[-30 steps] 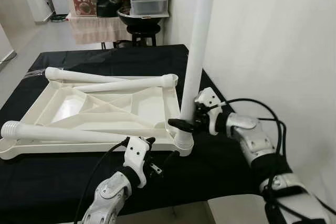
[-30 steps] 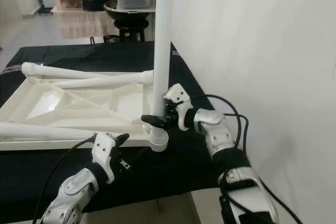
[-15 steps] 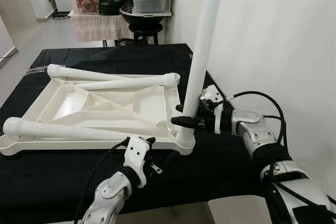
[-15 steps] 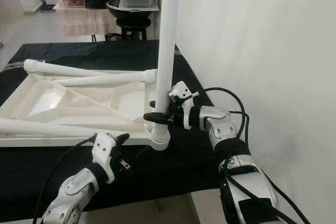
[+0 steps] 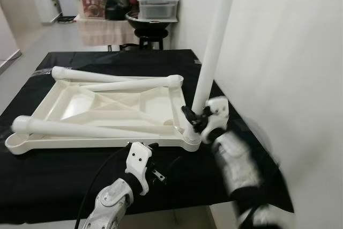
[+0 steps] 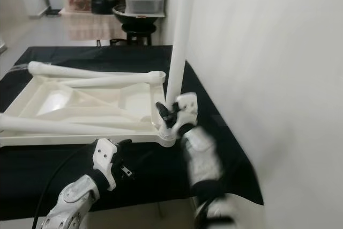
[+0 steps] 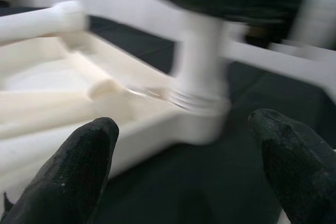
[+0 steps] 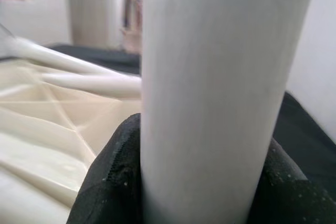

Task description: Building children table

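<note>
The black-draped bench (image 5: 80,186) carries the upturned white tabletop (image 5: 107,111), three loose legs lying across it. At its near right corner socket the upright leg (image 5: 211,52) now leans more than a second ago. The right gripper (image 5: 194,119) has dropped lower, fingers still clenched around it, likely turning it home. The left gripper (image 7: 184,171) hovers near, fingers spread.

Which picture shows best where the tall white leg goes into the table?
The left wrist view: the bottom of the leg sits in the round corner socket, close up though blurred. The eye views show the whole leg, tilted, with the right hand gripping it low. The right wrist view shows its shaft between the fingers.
</note>
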Controlling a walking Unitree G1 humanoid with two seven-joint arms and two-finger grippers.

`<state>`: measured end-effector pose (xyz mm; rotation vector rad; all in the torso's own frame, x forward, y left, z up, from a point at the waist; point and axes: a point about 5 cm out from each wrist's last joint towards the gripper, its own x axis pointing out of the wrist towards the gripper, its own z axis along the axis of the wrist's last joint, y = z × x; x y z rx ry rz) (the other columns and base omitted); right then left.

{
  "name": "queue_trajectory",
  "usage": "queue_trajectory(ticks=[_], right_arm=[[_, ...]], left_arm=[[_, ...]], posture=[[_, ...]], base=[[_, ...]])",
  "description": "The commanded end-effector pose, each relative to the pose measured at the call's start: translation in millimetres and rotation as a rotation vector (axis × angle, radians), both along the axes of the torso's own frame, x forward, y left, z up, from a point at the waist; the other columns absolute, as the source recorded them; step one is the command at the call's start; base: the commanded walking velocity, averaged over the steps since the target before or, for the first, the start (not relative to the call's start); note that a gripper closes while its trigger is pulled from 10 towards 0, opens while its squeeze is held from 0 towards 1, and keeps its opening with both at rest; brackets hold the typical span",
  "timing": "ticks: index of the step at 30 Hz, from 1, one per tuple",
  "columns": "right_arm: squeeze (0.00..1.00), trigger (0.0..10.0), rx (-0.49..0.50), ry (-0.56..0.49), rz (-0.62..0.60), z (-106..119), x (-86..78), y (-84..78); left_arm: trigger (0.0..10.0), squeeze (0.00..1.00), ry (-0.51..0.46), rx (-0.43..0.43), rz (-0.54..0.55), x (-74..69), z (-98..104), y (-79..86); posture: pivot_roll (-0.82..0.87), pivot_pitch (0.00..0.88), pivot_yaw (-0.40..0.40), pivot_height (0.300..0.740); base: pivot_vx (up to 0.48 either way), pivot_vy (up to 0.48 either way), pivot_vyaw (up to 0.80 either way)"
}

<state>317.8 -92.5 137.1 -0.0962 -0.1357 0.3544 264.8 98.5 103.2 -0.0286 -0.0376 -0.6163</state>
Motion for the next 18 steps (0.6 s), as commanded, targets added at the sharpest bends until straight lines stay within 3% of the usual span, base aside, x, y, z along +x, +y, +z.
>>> queue_trajectory(ticks=[1, 3, 8, 9, 10, 12, 13, 14, 15, 18], right_arm=[[0.0, 0.0, -0.166, 0.103, 0.088, -22.9, -1.2, 8.6], [0.0, 0.0, -0.116, 0.151, 0.002, -27.1, 5.1, -1.3], [0.0, 0.0, -0.126, 0.152, 0.023, -27.2, 2.3, 2.3], [0.0, 4.6, -0.135, 0.174, 0.0, -29.3, 3.5, -0.4], [0.0, 10.0, -0.134, 0.194, -0.013, -31.0, 4.7, -2.3], [0.0, 10.0, -0.136, 0.205, -0.038, -31.1, 3.8, -1.9], [0.69, 10.0, -0.134, 0.192, -0.034, -28.0, 3.2, 0.2], [0.69, 10.0, -0.134, 0.192, -0.034, -28.0, 3.2, 0.2], [1.0, 10.0, -0.133, 0.177, -0.028, -25.2, 2.3, 2.3], [1.0, 10.0, -0.12, 0.166, 0.003, -19.5, 3.0, 4.5]], left_arm=[[10.0, 0.0, 0.006, -0.005, -0.014, -0.6, 0.3, -3.8], [10.0, 0.0, 0.009, -0.008, -0.009, -0.1, -0.1, -1.2], [10.0, 0.0, 0.012, -0.002, 0.0, 0.3, -0.7, 0.2], [10.0, 0.0, 0.011, -0.006, -0.003, 0.9, -0.3, -0.9], [10.0, 0.0, 0.012, -0.008, -0.005, 1.6, 0.1, -1.6], [10.0, 0.0, 0.012, -0.01, -0.006, 2.0, 0.3, -2.2], [10.0, 0.0, 0.011, -0.007, -0.007, 2.2, 0.5, -2.8], [10.0, 0.0, 0.011, -0.007, -0.007, 2.2, 0.5, -2.8], [10.0, 0.0, 0.01, -0.004, -0.008, 2.2, 0.5, -3.1], [10.0, 0.0, 0.009, -0.003, -0.008, 2.2, 0.6, -3.9]], posture=[[0.01, 0.0, -0.096, 0.74], [0.0, 0.0, -0.074, 0.74], [-0.01, 0.0, -0.071, 0.74], [-0.01, 0.0, -0.072, 0.74], [-0.01, 0.0, -0.07, 0.74], [-0.01, 0.0, -0.07, 0.74], [-0.01, 0.0, -0.066, 0.74], [-0.01, 0.0, -0.066, 0.74], [-0.01, 0.0, -0.066, 0.74], [0.0, 0.0, -0.071, 0.74]], base=[[0.0, 0.0, 0.0], [0.0, 0.0, 0.0], [0.0, 0.0, 0.0], [0.0, 0.0, 0.0], [0.0, 0.0, 0.0], [0.0, 0.0, 0.0], [0.0, 0.0, 0.0], [0.0, 0.0, 0.0], [0.0, 0.0, 0.0], [0.0, 0.0, 0.0]])
